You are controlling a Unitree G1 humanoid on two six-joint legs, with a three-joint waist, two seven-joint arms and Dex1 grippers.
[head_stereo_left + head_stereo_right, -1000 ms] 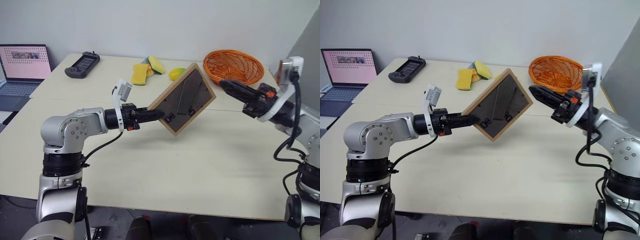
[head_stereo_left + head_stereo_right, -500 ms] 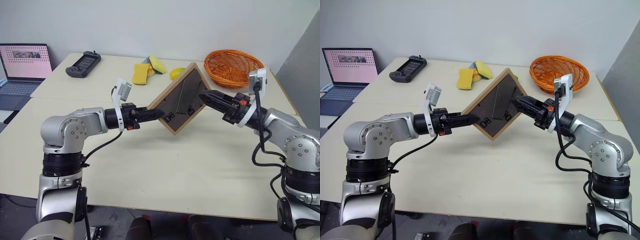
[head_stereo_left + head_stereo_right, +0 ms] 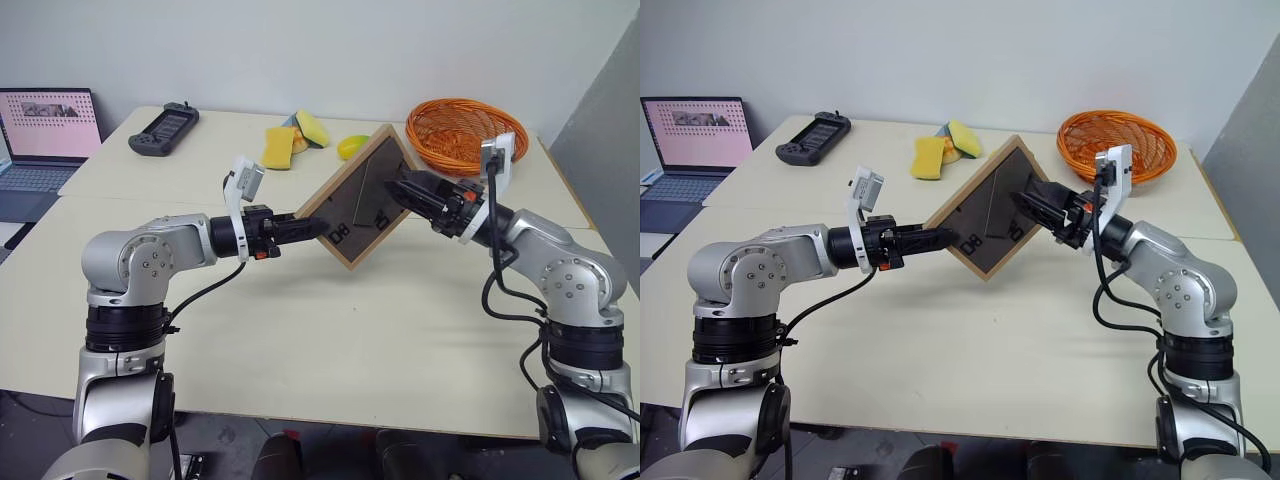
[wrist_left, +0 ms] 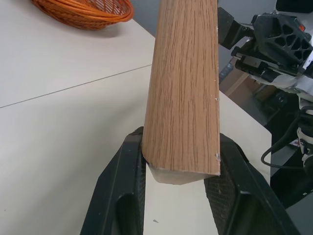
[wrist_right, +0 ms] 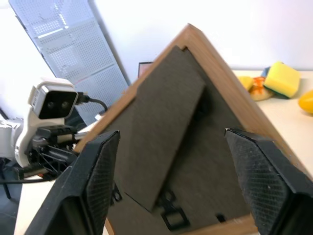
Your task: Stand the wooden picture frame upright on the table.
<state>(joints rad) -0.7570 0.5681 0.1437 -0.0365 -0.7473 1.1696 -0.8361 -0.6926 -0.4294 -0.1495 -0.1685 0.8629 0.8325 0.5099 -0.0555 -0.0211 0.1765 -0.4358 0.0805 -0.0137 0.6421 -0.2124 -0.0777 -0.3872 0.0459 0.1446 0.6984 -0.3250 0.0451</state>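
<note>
Right gripper (image 3: 408, 190) spread wide, black fingers (image 5: 100, 171) either side of the dark grey-brown back and its folded stand flap (image 5: 161, 147), nothing held; small light-wood rectangular picture frame (image 3: 364, 199) dead ahead of it, up off the pale cream table (image 3: 330, 330), tipped on a corner like a diamond. Left gripper (image 4: 180, 174) clamped on frame's lower-left edge, so right the free arm for the flap. Round orange wicker basket (image 3: 463, 130) behind, contents not discernible.
</note>
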